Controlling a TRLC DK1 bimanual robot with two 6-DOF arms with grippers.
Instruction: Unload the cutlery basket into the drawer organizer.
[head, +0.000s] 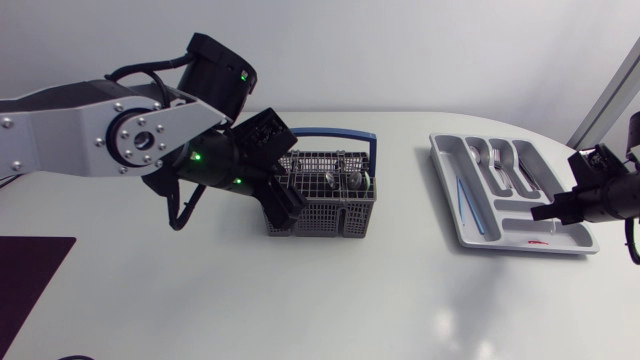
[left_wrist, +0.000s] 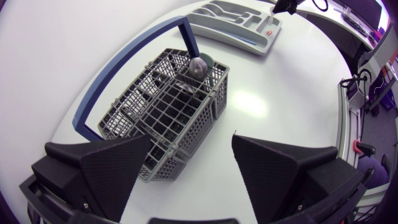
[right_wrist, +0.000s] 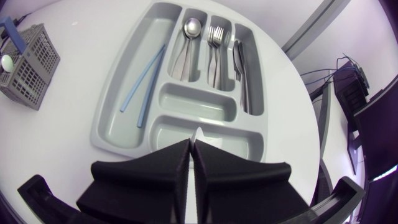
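- The cutlery basket (left_wrist: 168, 109) stands on the desk (left_wrist: 261, 106), and its blue handle (left_wrist: 124, 62) arches over the top
- What is left to unload sits at the basket's end nearest the drawer organizer (right_wrist: 124, 74): a spoon (left_wrist: 199, 65) shows, with another rounded top just behind it
- The spoon looks like polished steel, so probably stiff, light and slippery; the neck under the bowl looks like the best hold, since the mesh hides the shaft
- It stands nearly upright, bowl up and handle down in its cell, so its long axis is close to vertical
- The spoons (right_wrist: 188, 40) already in the organizer lie flat along a long slot, so this one would need tipping over
- The left claw (left_wrist: 191, 146) is released, spread wide above the basket's near end
- The right claw (right_wrist: 193, 143) is clenched above the organizer's near cross compartment; I cannot identify the pale sliver at its tip
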